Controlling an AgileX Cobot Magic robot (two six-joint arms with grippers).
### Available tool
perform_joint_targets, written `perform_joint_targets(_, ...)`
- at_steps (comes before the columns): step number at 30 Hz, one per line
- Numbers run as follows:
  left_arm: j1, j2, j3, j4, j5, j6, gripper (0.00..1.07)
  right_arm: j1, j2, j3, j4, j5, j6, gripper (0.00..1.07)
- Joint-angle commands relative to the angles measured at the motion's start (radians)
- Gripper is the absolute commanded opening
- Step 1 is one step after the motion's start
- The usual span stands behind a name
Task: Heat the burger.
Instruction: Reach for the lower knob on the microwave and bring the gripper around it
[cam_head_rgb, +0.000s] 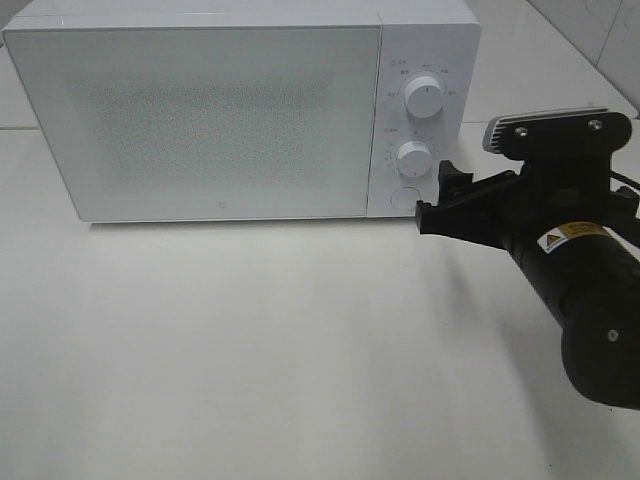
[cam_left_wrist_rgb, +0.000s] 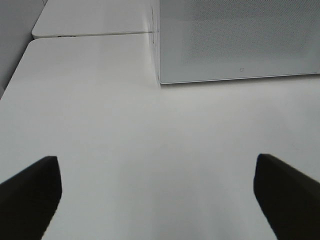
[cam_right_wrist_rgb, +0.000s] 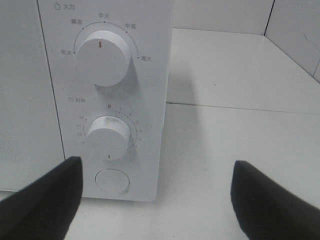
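Note:
The burger is out of view in every frame. The white microwave (cam_head_rgb: 200, 110) stands at the back of the table with its door shut. My right gripper (cam_head_rgb: 438, 195) is open just in front of its control panel, level with the lower knob (cam_head_rgb: 412, 157) and the round button (cam_head_rgb: 403, 196). In the right wrist view the open right gripper (cam_right_wrist_rgb: 156, 170) faces the upper knob (cam_right_wrist_rgb: 104, 57), the lower knob (cam_right_wrist_rgb: 109, 134) and the button (cam_right_wrist_rgb: 111, 181), touching none. In its own wrist view my left gripper (cam_left_wrist_rgb: 157, 160) is open and empty over the bare table, short of the microwave's corner (cam_left_wrist_rgb: 161, 80).
The white table (cam_head_rgb: 250, 350) runs in front of the microwave. A seam between two tabletops (cam_right_wrist_rgb: 240, 106) lies to the right of the microwave. A tiled wall (cam_head_rgb: 600, 40) stands at the back right.

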Motion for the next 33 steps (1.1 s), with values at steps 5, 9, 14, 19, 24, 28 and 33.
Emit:
perform_joint_targets(5, 0.005, -0.028, 0.005, -0.005, -0.004, -0.003, 1.0, 0.003, 0.086, -0.09, 0.001, -0.017, -0.028, 0.76)
perform_joint_targets(9, 0.005, -0.028, 0.005, -0.005, -0.004, -0.003, 1.0, -0.001, 0.147, -0.152, 0.001, -0.014, -0.026, 0.76)
perform_joint_targets(14, 0.005, -0.028, 0.005, -0.005, -0.004, -0.003, 1.0, -0.004, 0.182, -0.195, 0.006, -0.012, -0.026, 0.76)
perform_joint_targets(19, 0.005, -0.028, 0.005, -0.006, -0.004, -0.003, 1.0, -0.005, 0.222, -0.247, 0.006, 0.001, -0.019, 0.76)
perform_joint_targets(24, 0.005, -0.028, 0.005, -0.006, -0.004, -0.003, 1.0, -0.04, 0.264, -0.3, -0.001, 0.042, -0.015, 0.76)
perform_joint_targets(28, 0.005, -0.028, 0.005, -0.006, -0.004, -0.003, 1.0, -0.05, 0.303, -0.339, 0.0, 0.048, 0.008, 0.76)
perform_joint_targets(33, 0.005, -0.02, 0.005, -0.006, -0.004, -0.003, 1.0, -0.062, 0.337, -0.378, -0.002, 0.073, 0.029, 0.76)
